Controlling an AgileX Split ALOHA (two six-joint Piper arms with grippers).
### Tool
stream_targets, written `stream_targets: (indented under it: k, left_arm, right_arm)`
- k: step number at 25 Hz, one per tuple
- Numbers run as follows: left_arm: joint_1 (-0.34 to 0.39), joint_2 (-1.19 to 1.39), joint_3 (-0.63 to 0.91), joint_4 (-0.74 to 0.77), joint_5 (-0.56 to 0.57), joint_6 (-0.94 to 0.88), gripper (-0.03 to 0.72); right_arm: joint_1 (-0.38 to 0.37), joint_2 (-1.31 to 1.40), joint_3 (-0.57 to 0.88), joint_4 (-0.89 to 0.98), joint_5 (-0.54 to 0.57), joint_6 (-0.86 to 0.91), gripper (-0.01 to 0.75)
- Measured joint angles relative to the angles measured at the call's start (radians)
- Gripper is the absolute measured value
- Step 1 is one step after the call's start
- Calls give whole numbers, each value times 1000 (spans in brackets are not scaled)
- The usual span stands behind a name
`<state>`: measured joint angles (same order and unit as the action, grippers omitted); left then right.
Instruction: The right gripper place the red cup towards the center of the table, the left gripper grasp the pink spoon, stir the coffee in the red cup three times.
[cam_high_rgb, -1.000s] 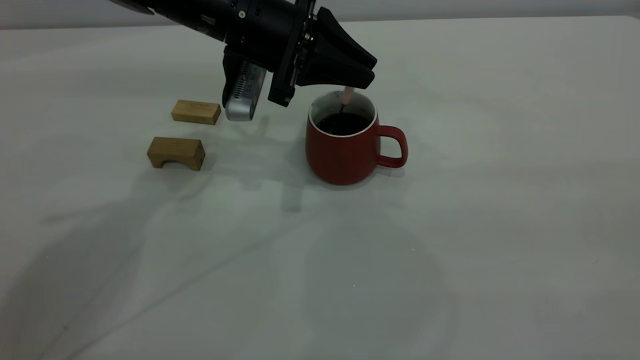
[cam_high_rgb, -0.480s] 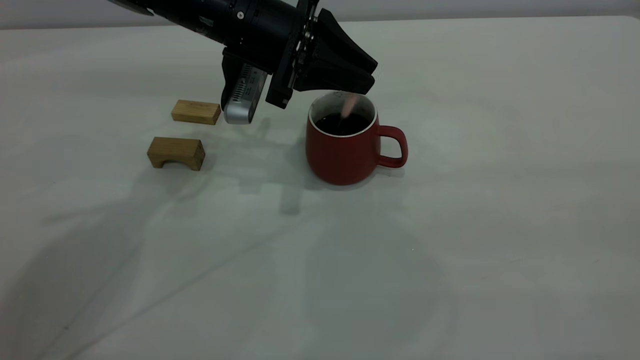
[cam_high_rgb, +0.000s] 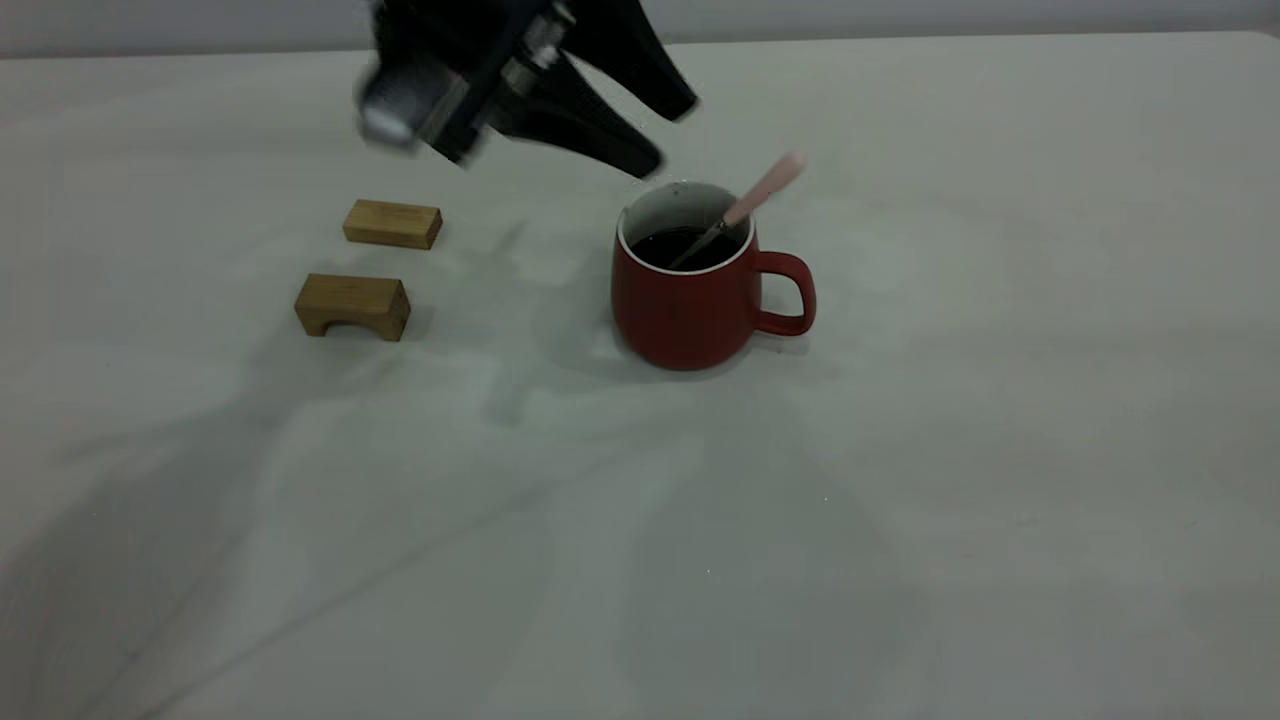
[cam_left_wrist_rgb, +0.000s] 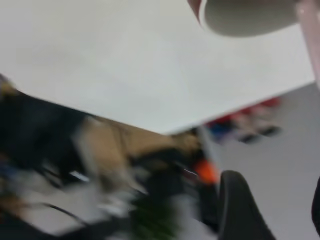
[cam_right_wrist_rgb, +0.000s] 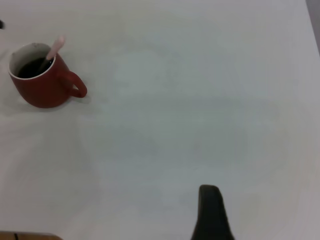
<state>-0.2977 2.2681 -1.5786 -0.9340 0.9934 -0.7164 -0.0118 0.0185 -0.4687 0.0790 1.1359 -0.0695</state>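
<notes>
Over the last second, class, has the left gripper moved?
Yes. The left gripper has let go of the pink spoon and pulled up and leftward, away from the red cup.

The left gripper is matte black, with two long fingers tapering to blunt tips. A rounded silver-grey box sits behind them, beside a small metallic fitting on the black casing.

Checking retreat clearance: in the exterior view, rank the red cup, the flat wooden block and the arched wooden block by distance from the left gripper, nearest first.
1. Red cup: just below and right of the left gripper, with the pink spoon leaning in it.
2. Flat wooden block: off to the left, under the arm's body.
3. Arched wooden block: farther left and nearer the camera.
</notes>
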Motion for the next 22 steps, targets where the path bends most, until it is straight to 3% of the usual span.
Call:
stream_targets:
  k: [5,8,13,17,22]
  left_arm:
    - [0,-140,-60,379,102,67,432]
    - [0,-235,-74,615,175,237,432]
    - [0,-390,-75,918,175,473,432]
    - [0,-483,-49,991,175,626,432]
    - [0,-635,133,992,175,648,432]
  right_arm:
    - [0,0,0,0,0,0,587]
    - [0,0,0,0,0,0,587]
    - [0,0,0,0,0,0,587]
    - [0,0,0,0,0,0,587]
    - [0,0,0,0,0,0,587]
